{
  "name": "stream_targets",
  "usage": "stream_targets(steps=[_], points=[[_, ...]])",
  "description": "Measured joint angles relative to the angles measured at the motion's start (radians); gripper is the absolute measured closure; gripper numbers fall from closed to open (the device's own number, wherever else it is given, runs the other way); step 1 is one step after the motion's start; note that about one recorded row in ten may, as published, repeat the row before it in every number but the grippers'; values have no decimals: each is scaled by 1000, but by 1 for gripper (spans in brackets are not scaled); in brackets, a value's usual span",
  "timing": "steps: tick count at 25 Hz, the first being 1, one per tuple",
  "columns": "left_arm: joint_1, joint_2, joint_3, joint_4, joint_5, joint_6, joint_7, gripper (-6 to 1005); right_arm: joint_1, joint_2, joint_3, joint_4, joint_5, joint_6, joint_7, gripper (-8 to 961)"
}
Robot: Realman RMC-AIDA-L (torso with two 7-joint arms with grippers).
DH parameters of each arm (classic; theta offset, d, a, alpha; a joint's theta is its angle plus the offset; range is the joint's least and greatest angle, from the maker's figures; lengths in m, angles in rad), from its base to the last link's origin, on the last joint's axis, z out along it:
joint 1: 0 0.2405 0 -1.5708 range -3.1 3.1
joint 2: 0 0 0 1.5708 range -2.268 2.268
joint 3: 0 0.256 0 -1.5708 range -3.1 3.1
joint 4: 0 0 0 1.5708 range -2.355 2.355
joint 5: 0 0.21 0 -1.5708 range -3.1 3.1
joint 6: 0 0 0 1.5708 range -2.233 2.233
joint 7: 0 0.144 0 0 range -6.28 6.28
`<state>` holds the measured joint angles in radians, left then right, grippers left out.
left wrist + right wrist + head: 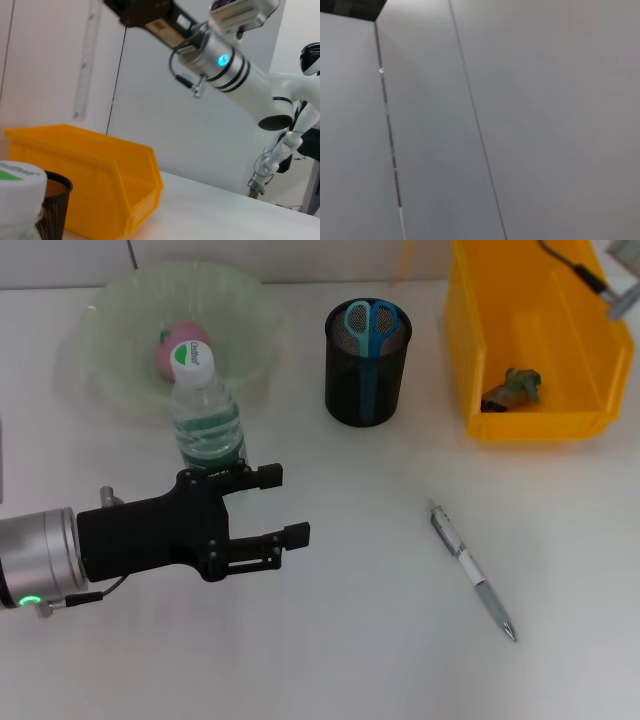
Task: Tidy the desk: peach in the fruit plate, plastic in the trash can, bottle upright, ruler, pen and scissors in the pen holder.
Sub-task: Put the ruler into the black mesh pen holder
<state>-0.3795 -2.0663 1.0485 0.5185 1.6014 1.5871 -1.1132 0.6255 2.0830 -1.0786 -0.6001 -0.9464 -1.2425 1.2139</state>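
Observation:
The bottle (205, 410) stands upright in front of the green fruit plate (110, 330), which holds the pink peach (170, 345). My left gripper (283, 505) hangs open just in front of the bottle, with nothing between its fingers. Blue-handled scissors (368, 320) stand in the black mesh pen holder (366, 390). A crumpled bit of plastic (512, 388) lies in the yellow trash can (580, 350). On the table lies the pen (472, 570). In the left wrist view my right gripper (120, 7) is raised high, shut on a clear ruler (84, 70) that hangs over the trash can (100, 170).
The left wrist view also shows the bottle cap (17, 177) and the pen holder (55, 200) close by. The right wrist view shows a plain wall and the ruler's edge (390, 135). Bare white table surrounds the pen.

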Motion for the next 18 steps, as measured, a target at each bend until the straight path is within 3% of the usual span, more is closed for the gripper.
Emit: stream_targets(steps=[3, 9, 18], points=[[-2, 0, 0, 0, 0, 0, 0, 204, 112, 3, 4, 177, 25, 66, -101, 570], [5, 0, -5, 0, 0, 2, 4, 204, 137, 9, -49, 216, 25, 179, -169, 570], [1, 0, 0, 0, 1, 5, 1, 204, 152, 9, -127, 253, 68, 225, -254, 568]])
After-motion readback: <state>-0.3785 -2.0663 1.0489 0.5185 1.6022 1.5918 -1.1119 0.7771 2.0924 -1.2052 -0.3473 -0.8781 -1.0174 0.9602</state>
